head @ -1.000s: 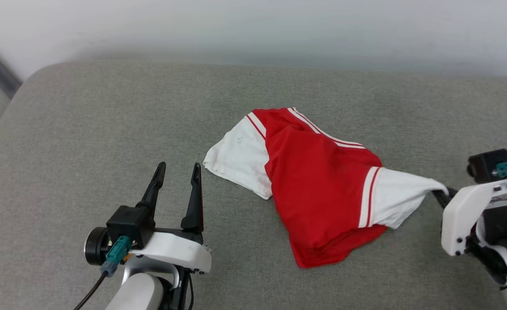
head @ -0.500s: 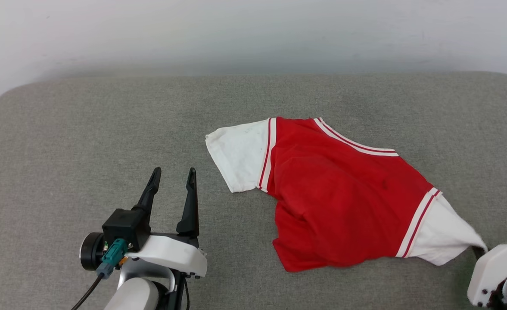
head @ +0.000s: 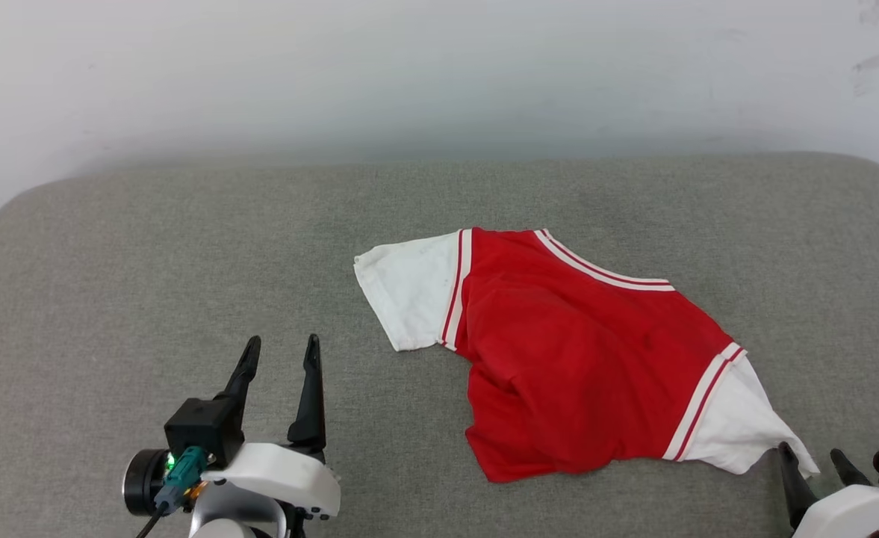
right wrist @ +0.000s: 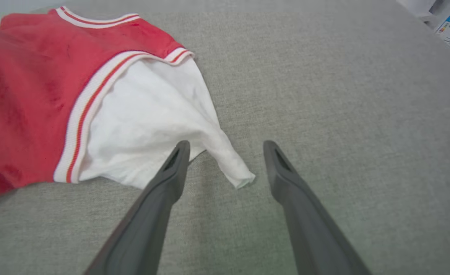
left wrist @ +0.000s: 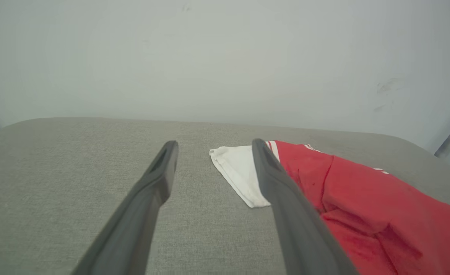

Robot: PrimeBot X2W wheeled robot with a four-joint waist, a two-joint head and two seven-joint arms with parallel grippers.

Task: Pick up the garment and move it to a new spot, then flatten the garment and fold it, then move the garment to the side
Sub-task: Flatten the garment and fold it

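Since the right end effector point(head: 810, 456) stands spread and empty, with the tip of the white sleeve point(right wrist: 152, 118) just before its fingers, flattening should start there, pinching cloth only and not the grey cushion point(head: 148, 261). The left end effector point(head: 282, 345), likewise spread and empty, sits apart from the other sleeve point(head: 409, 295). The garment point(head: 581, 359) lies rumpled mid-cushion, its lower edge bunched, so I would draw it outward slowly.

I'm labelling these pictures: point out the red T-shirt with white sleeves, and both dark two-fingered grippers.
red T-shirt with white sleeves point(head: 581, 359), head view, middle of red body.
left gripper point(head: 282, 341), head view, midway between fingertips.
right gripper point(head: 809, 450), head view, midway between fingertips.
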